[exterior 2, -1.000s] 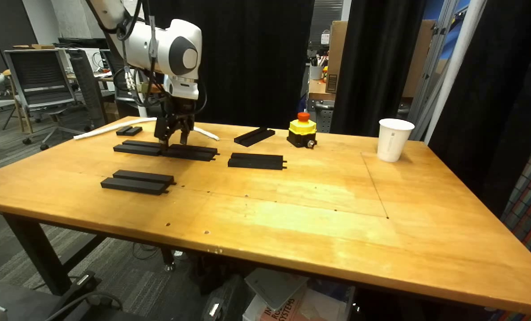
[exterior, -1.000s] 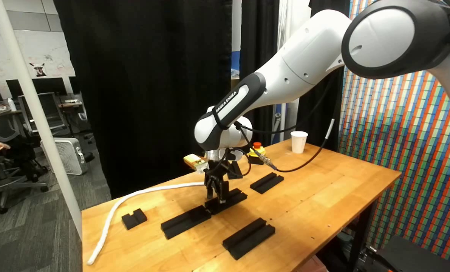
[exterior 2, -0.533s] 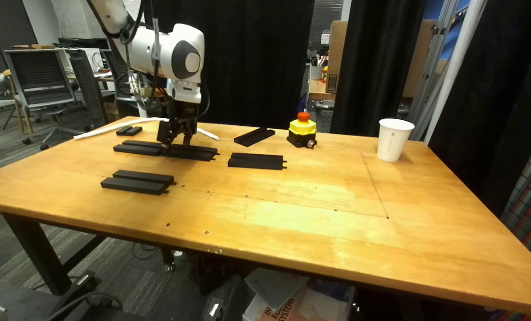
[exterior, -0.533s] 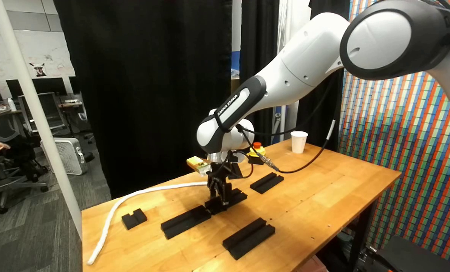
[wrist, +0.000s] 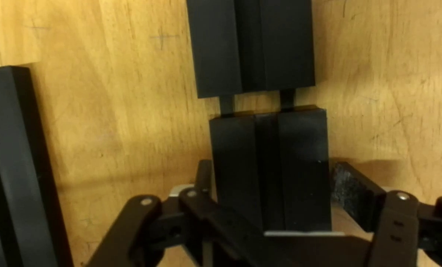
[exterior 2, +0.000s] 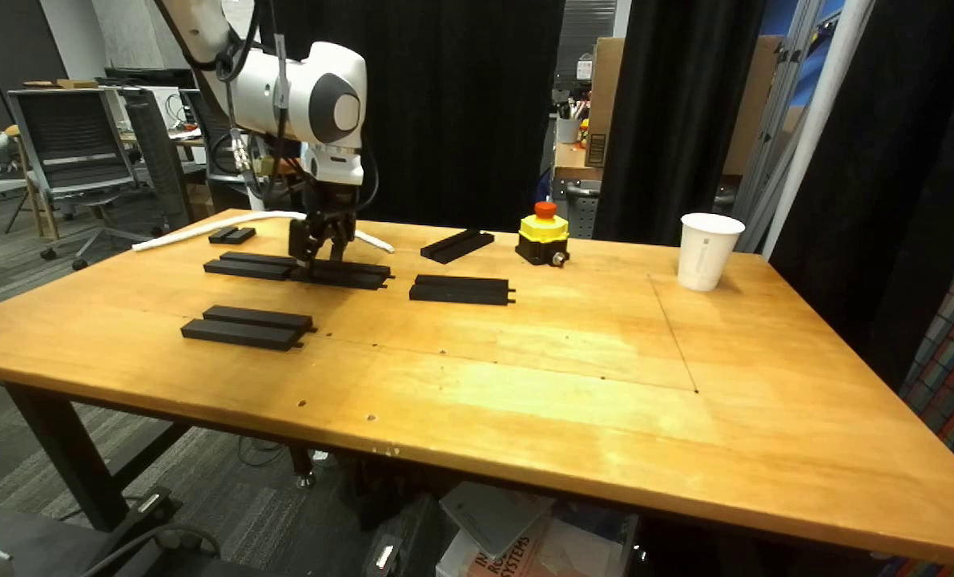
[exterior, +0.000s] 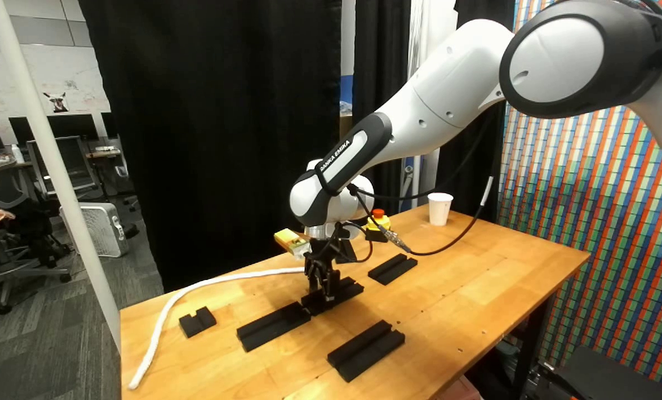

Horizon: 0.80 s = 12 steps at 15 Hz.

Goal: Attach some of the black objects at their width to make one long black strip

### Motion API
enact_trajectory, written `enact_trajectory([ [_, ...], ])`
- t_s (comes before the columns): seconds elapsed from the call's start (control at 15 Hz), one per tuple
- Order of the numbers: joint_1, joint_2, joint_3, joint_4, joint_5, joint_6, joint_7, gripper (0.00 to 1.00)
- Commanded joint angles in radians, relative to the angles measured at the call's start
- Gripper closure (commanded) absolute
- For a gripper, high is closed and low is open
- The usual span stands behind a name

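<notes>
The arm point(exterior: 436, 111) is white; at two o'clock in an exterior view, a dark grey joint point(exterior: 633, 53) bears a pale oval cap point(exterior: 557, 60). White lettering point(exterior: 336, 153) ends in EMIKA. A black cable point(exterior: 428, 254) carries a silver connector point(exterior: 394, 239). The gripper point(wrist: 272, 174) is black, with silver screws point(wrist: 403, 195) between three and four o'clock in the wrist view.

Grooved black bars point(exterior 2: 460, 294) lie flat; two align end-to-end, slightly apart.

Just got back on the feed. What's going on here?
The gripper straddles a black grooved bar, jaws close to its sides; whether it's clamped I can't tell. A second bar lies roughly in line, two prongs spanning the gap, so they aren't flush yet. A third bar lies apart.
</notes>
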<state>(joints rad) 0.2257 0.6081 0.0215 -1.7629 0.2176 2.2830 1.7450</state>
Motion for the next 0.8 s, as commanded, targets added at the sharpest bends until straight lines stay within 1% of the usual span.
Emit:
enact_trajectory([
  [0.0, 0.0, 0.01, -0.007, 0.001, -0.023, 0.028, -0.002, 0.49],
  [0.13, -0.001, 0.005, -0.007, -0.002, -0.022, 0.027, -0.001, 0.52],
  [0.27, 0.0, 0.003, -0.006, -0.004, -0.021, 0.027, 0.0, 0.53],
  [0.73, 0.005, 0.001, 0.0, -0.01, -0.016, 0.028, 0.005, 0.53],
])
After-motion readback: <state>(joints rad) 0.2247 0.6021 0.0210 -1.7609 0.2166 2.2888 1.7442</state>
